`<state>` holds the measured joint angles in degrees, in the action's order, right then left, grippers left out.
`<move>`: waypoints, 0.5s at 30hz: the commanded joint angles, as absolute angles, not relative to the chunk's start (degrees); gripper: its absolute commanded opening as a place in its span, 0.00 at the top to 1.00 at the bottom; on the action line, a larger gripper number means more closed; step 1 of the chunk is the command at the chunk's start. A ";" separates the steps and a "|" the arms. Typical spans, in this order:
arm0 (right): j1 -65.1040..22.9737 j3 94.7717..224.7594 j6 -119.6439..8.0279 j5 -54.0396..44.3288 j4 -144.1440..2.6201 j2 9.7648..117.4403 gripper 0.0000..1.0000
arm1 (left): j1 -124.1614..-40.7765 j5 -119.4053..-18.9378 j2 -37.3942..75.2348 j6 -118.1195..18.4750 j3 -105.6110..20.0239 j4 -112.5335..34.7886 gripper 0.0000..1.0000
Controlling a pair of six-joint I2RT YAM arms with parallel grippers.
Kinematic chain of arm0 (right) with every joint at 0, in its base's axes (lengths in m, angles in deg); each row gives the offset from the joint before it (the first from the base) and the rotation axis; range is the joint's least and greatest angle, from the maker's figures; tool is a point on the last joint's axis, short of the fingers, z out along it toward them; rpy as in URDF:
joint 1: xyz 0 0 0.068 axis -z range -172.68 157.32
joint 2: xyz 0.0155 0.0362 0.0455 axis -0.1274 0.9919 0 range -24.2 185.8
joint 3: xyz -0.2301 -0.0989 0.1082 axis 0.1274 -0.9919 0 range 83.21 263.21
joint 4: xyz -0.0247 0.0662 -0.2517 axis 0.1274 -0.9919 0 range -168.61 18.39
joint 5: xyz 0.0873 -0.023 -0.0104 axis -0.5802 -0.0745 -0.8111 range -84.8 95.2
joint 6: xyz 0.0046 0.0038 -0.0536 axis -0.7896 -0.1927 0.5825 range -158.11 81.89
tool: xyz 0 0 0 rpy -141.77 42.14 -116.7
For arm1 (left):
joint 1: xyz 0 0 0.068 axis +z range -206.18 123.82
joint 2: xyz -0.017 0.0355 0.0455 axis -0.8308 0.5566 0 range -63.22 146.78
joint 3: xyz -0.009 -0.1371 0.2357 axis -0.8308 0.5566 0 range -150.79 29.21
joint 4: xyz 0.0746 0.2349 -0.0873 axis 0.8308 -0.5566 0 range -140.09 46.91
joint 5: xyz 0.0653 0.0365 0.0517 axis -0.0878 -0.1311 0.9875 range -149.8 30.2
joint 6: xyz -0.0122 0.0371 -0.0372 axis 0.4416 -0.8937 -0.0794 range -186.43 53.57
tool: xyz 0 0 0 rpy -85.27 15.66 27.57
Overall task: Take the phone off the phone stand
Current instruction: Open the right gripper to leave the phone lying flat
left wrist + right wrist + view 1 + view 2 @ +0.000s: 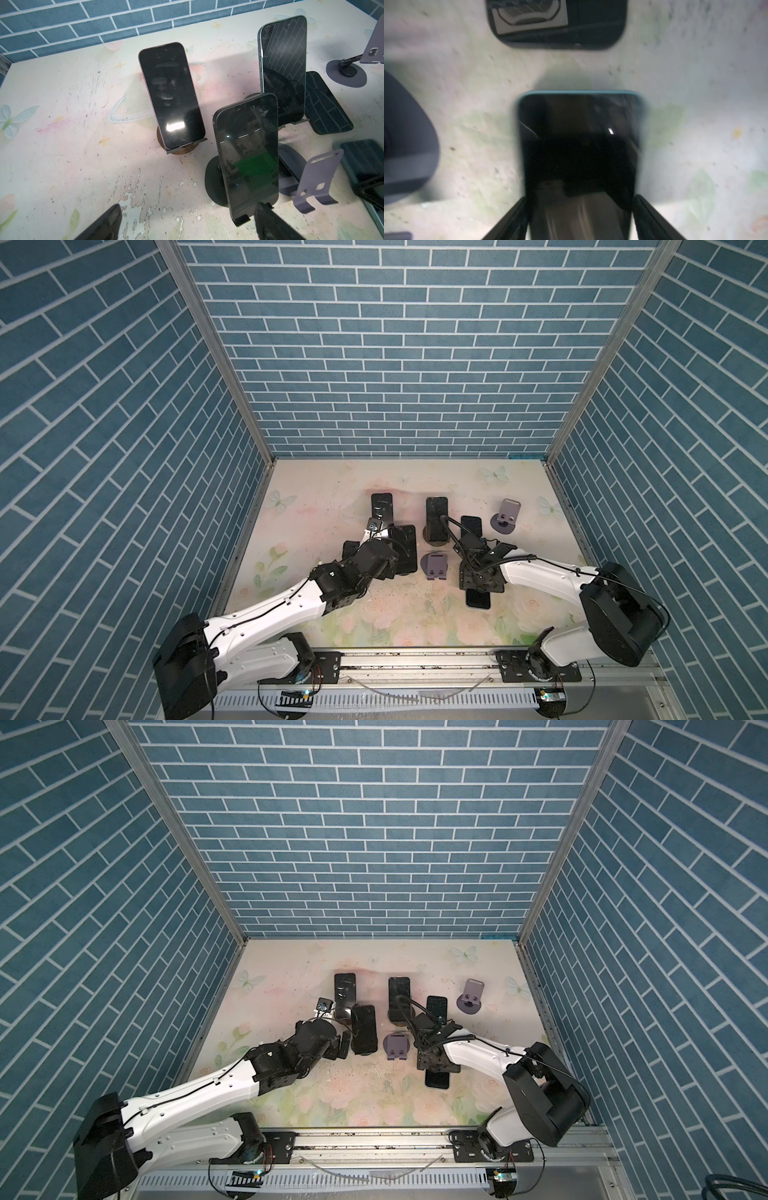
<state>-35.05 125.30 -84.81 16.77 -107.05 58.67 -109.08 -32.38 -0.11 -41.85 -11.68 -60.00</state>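
Right gripper (580, 198) is straddling a phone (579, 135) flat on the bench (695, 83), likely depositing it; clamping unclear. Left gripper (187, 209) is gaping.

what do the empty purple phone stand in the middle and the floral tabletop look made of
Empty purple phone stand: probably thin bent sheet metal, matte coated, given its cut-out slots and curled lips; plastic is possible. Floral tabletop: seemingly printed matte film over board, scratched and flaking in patches.

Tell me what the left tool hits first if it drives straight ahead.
Likely the dark phone on the nearest black stand, right ahead of one finger of the left tool; depth is unclear.
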 commanded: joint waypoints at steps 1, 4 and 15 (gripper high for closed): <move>-35.29 123.08 -86.01 17.06 -109.00 56.50 0.20 | -109.44 -31.43 -0.56 -42.44 -11.13 -60.67 0.00; -35.30 121.82 -85.93 17.15 -106.85 56.77 0.20 | -109.42 -31.75 -0.38 -42.62 -11.39 -60.84 0.00; -35.30 122.06 -85.90 16.54 -103.78 58.71 0.20 | -109.44 -31.26 -1.53 -42.46 -10.96 -61.11 0.00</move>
